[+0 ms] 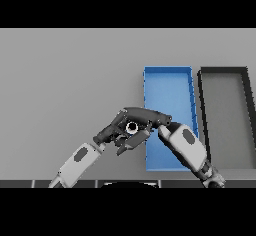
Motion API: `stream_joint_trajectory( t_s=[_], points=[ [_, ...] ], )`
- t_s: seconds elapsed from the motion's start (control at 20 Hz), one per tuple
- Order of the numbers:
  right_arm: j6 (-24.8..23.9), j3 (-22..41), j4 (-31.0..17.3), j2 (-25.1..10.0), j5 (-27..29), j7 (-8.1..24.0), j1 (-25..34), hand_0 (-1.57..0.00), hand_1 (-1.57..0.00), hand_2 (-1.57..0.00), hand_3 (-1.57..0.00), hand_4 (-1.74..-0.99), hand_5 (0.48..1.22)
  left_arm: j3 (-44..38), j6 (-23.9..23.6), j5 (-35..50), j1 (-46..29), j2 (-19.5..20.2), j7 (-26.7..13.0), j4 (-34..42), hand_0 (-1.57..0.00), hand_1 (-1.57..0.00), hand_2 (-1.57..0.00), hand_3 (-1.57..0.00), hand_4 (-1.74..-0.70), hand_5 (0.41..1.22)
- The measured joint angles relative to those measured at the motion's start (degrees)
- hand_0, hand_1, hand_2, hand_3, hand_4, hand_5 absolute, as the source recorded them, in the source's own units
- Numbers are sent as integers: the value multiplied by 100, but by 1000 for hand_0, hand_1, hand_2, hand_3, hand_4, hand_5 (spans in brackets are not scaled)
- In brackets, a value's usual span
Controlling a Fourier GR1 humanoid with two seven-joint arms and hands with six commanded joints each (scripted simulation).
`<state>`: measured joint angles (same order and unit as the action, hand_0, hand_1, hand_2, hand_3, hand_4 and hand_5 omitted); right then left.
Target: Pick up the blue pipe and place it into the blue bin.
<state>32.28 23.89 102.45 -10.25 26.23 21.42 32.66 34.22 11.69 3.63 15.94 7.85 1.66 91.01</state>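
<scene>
The blue pipe cannot be made out as a blue thing anywhere on the grey table (70, 80); the only hint of it is a small pale ring with a dark centre (132, 127), seen end-on among the fingers of the left hand (122, 127), which may be the pipe's open mouth, though that is a judgement and not certain. If so, its long axis points roughly up toward the head view, not along the table. The left hand's fingers are curled around that ring, just beside the blue bin's (148, 85) left wall, near the wall's lower half. The right hand (161, 120) reaches across the bin's lower part from the right, its dark fingers stretching left until they touch or overlap the left hand; whether they grip anything cannot be told. A dark grey bin (202, 87) stands just to the right of the blue one. The left hand is nearer the held thing, and the bin lies immediately to its right, so the coming move looks like a short carry rightward over the wall.
</scene>
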Motion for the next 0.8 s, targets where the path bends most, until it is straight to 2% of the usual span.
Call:
stream_joint_trajectory(
  t_s=[0.05, 0.1, 0.2, 0.25, 0.3, 0.35, 0.4, 0.45, 0.5, 0.6, 0.65, 0.7, 0.75, 0.8],
  points=[
    [7, 15, -48, 31, -66, -197, -12, -1341, -1344, -1345, -1288, -1445, 923, -39, 70, 63, -59, -19, -14, 29, -1571, -1562, -1571, -1453, -1716, 1221],
    [14, 29, -28, 3, -122, -209, -8, -1387, -1389, -1390, -1344, -1438, 982, -70, 86, 66, -70, -75, 54, -16, -1571, -1564, -1571, -1477, -1720, 1221],
    [87, 82, 42, -93, -377, -513, 14, -1453, -1455, -1455, -1426, -1436, 1068, -115, 85, -4, 17, -184, -88, -29, -1571, -1566, -1571, -1511, -1725, 1221],
    [131, 100, 67, -130, -378, -526, 18, -1477, -1478, -1478, -1455, -1445, 1099, -143, 102, -75, 41, -155, -19, -36, -1571, -1567, -1571, -1523, -1727, 1221],
    [150, 125, 56, -148, -415, -599, -3, -1496, -1496, -1497, -1478, -1455, 1123, -155, 139, -63, 50, -206, -178, -45, -1571, -1568, -1571, -1532, -1729, 1221],
    [169, 77, -11, -189, -318, -503, 45, -1511, -1511, -1512, -1497, -1463, 1143, -189, 197, -15, 27, -183, -166, -53, -1571, -1569, -1571, -1540, -1730, 1221],
    [146, 109, 0, -150, -245, -549, 28, -1523, -1523, -1524, -1512, -1470, 1158, -192, 209, -30, 5, -184, -176, 1, -1571, -1569, -1571, -1546, -1729, 1221],
    [82, 120, 11, -95, -115, -499, 22, -1532, -1533, -1533, -1523, -1475, 1171, -207, 224, -26, 25, -181, -173, 30, -1571, -1569, -1571, -1442, -1724, 1221],
    [39, 120, 19, -72, -76, -440, 51, -1540, -1540, -1541, -1533, -1478, 1181, -218, 226, -35, 32, -188, -73, 24, -1569, -1513, -1458, -1468, -1656, 1221],
    [-22, 100, 60, -135, -60, -672, 23, -1551, -1551, -1552, -1547, -1483, 1195, -175, 252, -245, 22, -136, -51, 74, -1045, -991, -950, -963, -1426, 1221],
    [-89, 135, 92, -161, -87, -587, 47, -1555, -1555, -1555, -1552, -1484, 1201, -209, 319, -337, 10, -55, -20, 66, -836, -793, -760, -770, -1320, 1221],
    [-99, 151, 157, -250, -69, -658, -11, -1558, -1558, -1559, -1555, -1485, 1205, -230, 450, -338, 14, -53, -178, 72, -668, -634, -608, -616, -1226, 1221],
    [-156, 180, 191, -254, -42, -556, 12, -1561, -1561, -1561, -1559, -1486, 1208, -213, 546, -503, 29, -60, -85, 49, -535, -507, -486, -492, -1144, 1221],
    [-239, 262, 249, -237, -83, -517, -28, -1563, -1563, -1563, -1561, -1487, 1211, -191, 583, -717, -5, -108, 5, 20, -427, -405, -388, -394, -1068, 1150]
  ],
)
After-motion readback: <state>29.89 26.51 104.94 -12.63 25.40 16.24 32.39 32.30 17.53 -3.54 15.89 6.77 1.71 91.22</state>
